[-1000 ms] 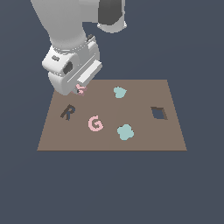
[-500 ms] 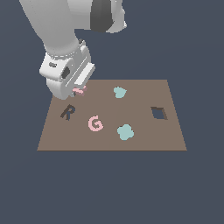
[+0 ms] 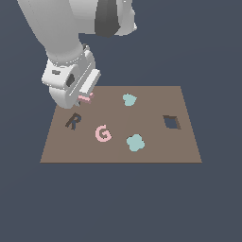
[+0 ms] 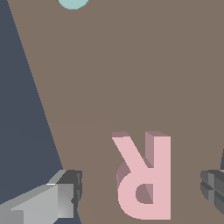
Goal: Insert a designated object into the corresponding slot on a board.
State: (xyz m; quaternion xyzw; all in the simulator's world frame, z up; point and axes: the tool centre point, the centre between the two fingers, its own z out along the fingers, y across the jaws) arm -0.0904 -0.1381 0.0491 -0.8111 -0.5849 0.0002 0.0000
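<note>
The pale-pink R block (image 4: 144, 175) lies flat on the brown board (image 3: 156, 146) near its far corner on the exterior view's left, and only a sliver of the R block (image 3: 85, 97) shows under the hand there. My gripper (image 4: 140, 197) is open and straddles the block, with one finger (image 4: 65, 199) and the other finger (image 4: 213, 189) each a gap away from it. In the exterior view the gripper (image 3: 80, 99) hangs low over that corner. The dark R-shaped slot (image 3: 72, 121) is just nearer the camera than the block.
A pink G (image 3: 102, 133) lies beside the slot. Two teal blobs (image 3: 129, 99) (image 3: 135, 142) sit mid-board, one of them a teal blob (image 4: 72, 3) at the wrist frame's edge. A dark diamond-like cut-out (image 3: 171, 122) is toward the exterior view's right. The board's edge runs close by my finger.
The hand has shifted a little toward the exterior view's left and sunk lower over the pink R. The block has stayed where it was on the board.
</note>
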